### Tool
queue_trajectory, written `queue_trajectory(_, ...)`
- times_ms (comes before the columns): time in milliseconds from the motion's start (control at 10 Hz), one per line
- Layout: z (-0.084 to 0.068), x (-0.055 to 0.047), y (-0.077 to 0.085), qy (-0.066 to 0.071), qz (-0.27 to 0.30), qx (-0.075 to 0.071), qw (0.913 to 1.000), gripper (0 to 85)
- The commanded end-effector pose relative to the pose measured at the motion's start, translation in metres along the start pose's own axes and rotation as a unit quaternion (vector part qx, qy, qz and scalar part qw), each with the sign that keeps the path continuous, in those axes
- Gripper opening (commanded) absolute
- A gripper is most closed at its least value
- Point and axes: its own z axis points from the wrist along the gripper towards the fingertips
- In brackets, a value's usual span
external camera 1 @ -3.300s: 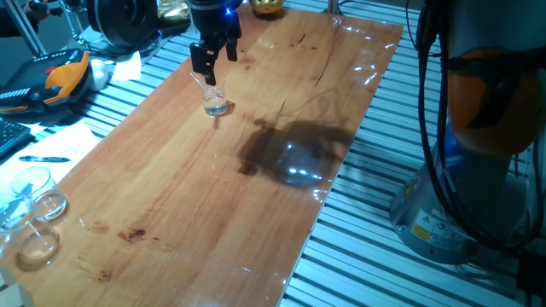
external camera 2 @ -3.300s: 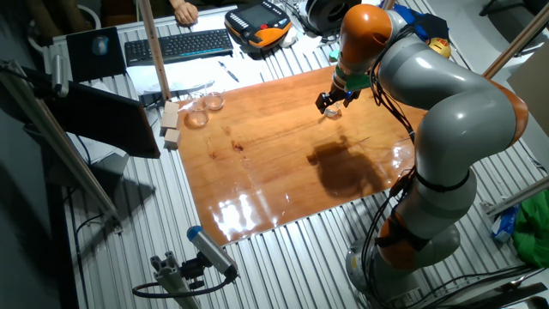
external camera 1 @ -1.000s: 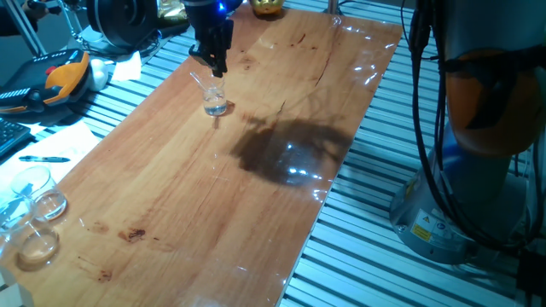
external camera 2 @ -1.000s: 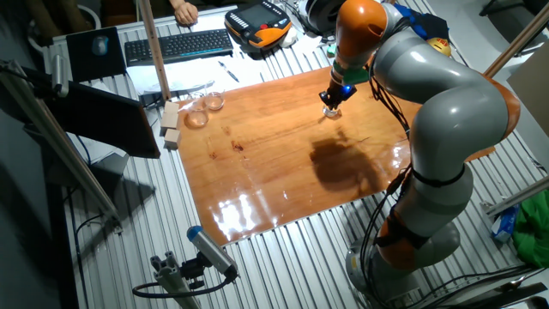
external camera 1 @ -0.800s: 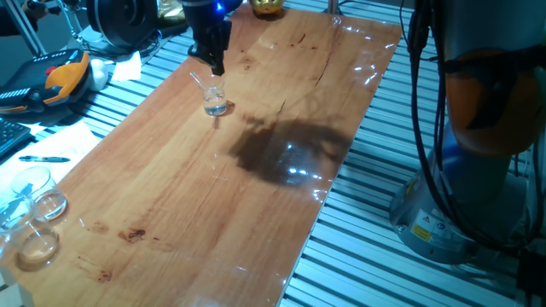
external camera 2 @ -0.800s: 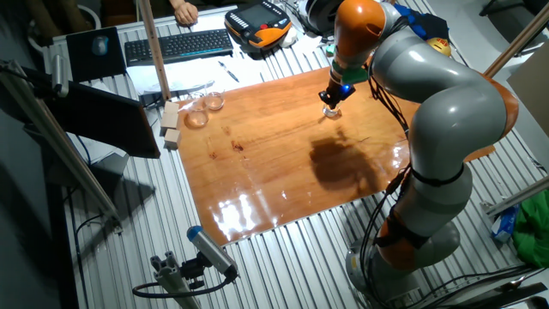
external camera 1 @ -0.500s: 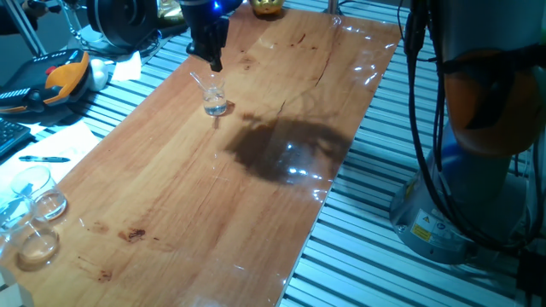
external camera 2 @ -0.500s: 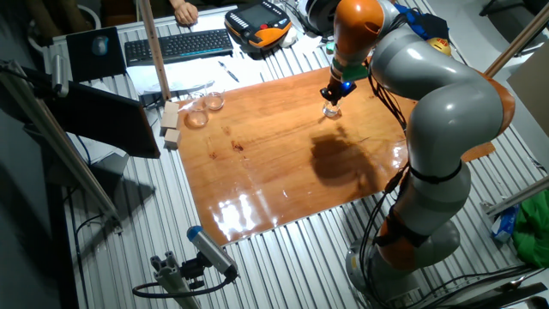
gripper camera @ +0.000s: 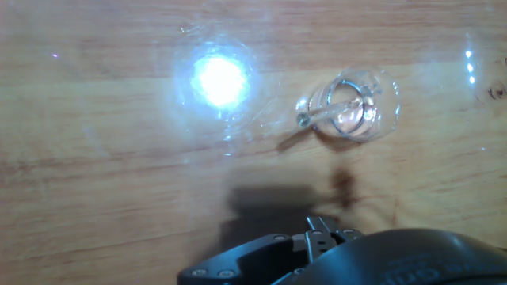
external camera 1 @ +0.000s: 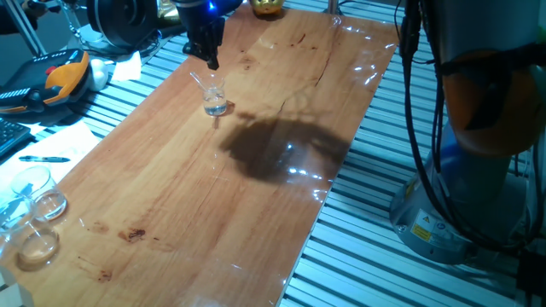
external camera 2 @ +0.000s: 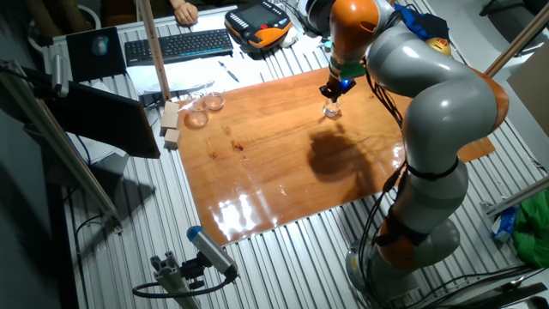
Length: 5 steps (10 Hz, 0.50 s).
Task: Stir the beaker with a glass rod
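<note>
We see the small clear glass beaker (external camera 1: 215, 101) standing upright on the long, glossy wooden table (external camera 1: 256, 205), toward its far end in one fixed view, with a little clear liquid at its bottom. The thin, transparent glass rod (external camera 1: 201, 84) leans inside it, its upper end poking out over the rim; in the hand view the beaker (gripper camera: 354, 105) appears from above with the rod (gripper camera: 329, 112) lying slantwise across its mouth. The black two-finger gripper (external camera 1: 211, 58) hangs just above the beaker, apart from both it and the rod, its fingers drawn together on nothing. In the other fixed view the gripper (external camera 2: 333, 91) sits directly over the beaker (external camera 2: 331, 109). A cluster of larger clear glass dishes (external camera 1: 32, 213) rests at the table's near corner.
</note>
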Motion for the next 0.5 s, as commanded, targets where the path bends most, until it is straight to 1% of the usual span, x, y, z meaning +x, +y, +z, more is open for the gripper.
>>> queue_trajectory(0, 0.0003, -0.0010, 0.0001, 0.000, 0.001, 0.000, 1.0000, 0.0)
queue_trajectory(200, 0.0008, -0.0022, 0.0000, 0.001, 0.001, -0.002, 1.0000, 0.0)
queue_trajectory(400, 0.0010, -0.0019, 0.0002, 0.002, 0.001, -0.001, 1.0000, 0.0)
